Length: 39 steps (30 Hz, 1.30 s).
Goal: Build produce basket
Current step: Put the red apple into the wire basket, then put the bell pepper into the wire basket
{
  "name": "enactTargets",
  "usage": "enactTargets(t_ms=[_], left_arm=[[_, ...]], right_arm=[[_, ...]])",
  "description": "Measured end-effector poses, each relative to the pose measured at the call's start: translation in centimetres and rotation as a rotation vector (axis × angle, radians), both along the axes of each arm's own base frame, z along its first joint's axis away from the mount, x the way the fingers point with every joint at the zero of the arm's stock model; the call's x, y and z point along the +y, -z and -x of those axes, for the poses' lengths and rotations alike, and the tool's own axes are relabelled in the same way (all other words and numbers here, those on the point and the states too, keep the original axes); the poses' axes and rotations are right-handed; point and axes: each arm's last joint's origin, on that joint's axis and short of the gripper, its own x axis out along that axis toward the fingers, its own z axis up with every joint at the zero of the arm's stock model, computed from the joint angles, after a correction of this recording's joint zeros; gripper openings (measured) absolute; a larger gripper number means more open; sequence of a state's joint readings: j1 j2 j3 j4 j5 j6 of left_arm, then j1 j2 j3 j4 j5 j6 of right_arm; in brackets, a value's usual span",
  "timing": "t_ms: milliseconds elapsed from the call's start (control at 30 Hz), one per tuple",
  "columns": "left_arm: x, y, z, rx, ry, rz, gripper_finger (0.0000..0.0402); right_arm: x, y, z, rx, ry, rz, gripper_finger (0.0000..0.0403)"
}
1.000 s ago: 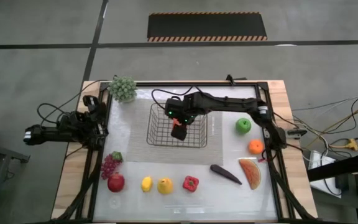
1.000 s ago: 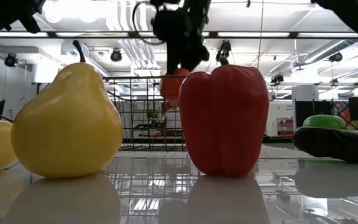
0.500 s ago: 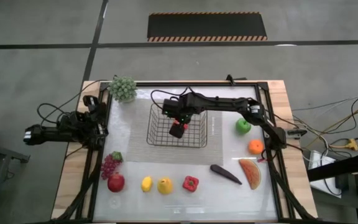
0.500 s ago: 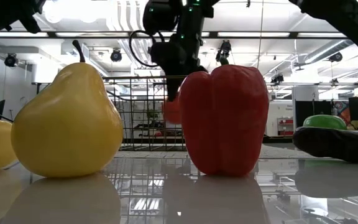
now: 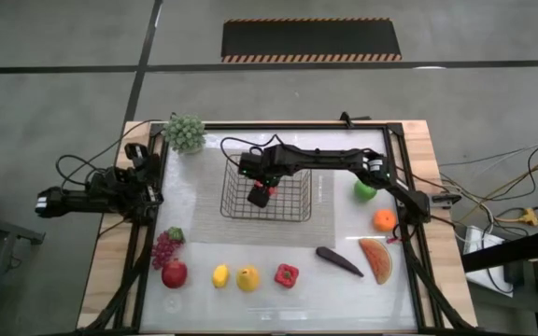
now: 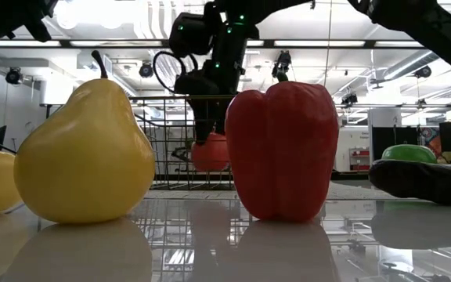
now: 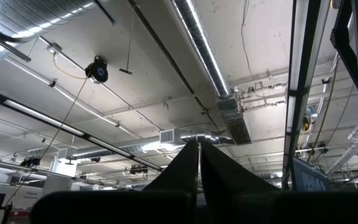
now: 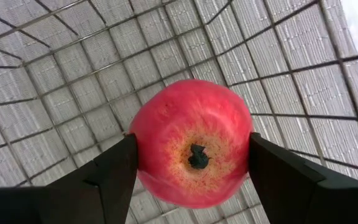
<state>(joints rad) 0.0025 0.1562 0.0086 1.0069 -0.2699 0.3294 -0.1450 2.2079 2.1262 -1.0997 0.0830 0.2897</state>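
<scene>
While the right pincer (image 8: 191, 171) clamps a red apple (image 8: 191, 149) inside the basket (image 5: 292, 201), ceiling ducts (image 7: 197, 56) run overhead.

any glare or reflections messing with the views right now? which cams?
Low view: the glossy table mirrors the pear and pepper, and bright ceiling lights backlight the right hand. High view: even light, only faint sheen along the table's near edge. Right wrist view: apple evenly lit. Left wrist view: only ceiling, with bright strip lights.

apples (image 5: 174, 273) 2 | lemon (image 5: 219, 275) 1 | pear (image 5: 247, 278) 1 | pepper (image 5: 287, 275) 1 | basket (image 5: 292, 210) 1
</scene>
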Motion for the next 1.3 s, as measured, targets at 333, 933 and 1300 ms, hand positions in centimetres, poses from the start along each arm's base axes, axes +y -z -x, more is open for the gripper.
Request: enactTargets(t_ms=[333,933,1300], left_arm=[[0.0,0.0,0.0,-0.001,0.000,0.000,0.0000],[0.0,0.0,0.0,-0.005,0.000,0.000,0.0000],[0.0,0.1,-0.2,0.016,0.009,0.003,0.0000]], right_arm=[[-0.1,1.6,-0.5,0.022,-0.009,-0.001,0.0298],[0.5,-4.4,1.7,-0.044,-0.026,0.049,0.0347],[8.3,-12.9,6.1,-0.269,-0.207,0.180,0.0328]])
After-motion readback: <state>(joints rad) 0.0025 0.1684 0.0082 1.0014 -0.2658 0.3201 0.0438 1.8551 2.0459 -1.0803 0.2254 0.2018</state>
